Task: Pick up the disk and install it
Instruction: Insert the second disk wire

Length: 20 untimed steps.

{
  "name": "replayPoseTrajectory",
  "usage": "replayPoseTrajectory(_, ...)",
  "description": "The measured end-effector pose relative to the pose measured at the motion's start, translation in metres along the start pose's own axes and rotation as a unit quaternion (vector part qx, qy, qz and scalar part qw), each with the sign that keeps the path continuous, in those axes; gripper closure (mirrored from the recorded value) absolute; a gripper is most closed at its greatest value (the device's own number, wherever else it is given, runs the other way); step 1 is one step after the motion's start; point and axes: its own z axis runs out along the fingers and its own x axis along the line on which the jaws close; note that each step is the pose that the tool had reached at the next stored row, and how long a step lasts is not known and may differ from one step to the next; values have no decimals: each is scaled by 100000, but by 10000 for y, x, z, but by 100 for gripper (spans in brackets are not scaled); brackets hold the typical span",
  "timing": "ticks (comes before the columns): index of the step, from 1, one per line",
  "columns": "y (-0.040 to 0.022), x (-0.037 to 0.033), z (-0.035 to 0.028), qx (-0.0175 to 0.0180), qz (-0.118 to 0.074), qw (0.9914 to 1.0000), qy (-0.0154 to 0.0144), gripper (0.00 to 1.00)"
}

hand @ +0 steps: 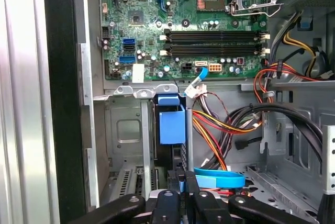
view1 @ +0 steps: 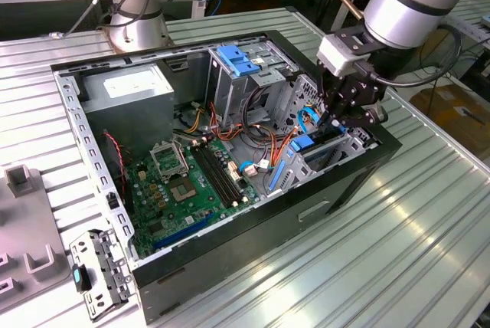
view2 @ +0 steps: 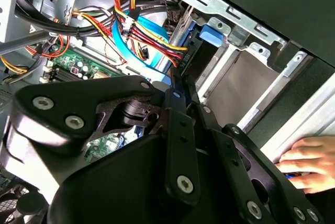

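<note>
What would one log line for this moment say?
gripper: down at drive bay, fingers shut | disk: in bay slot, blue rail showing | case: open | hand: at case edge

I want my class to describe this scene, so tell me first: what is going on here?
A robot arm has its gripper lowered into an open computer case lying on a slatted metal table, at the drive bay on the exterior view's right. The disk, with its blue rail, sits edge-on in that bay beside the motherboard. In the second wrist view, a person's hand rests just outside the case.
</note>
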Motion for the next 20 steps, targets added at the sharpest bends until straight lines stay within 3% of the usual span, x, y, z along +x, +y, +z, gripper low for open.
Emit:
replayPoseTrajectory(13, 2, 3, 39, -15, 14, 100000, -264, 84)
replayPoseTrajectory(20, 1, 1, 17, -16, 16, 100000, -282, 84)
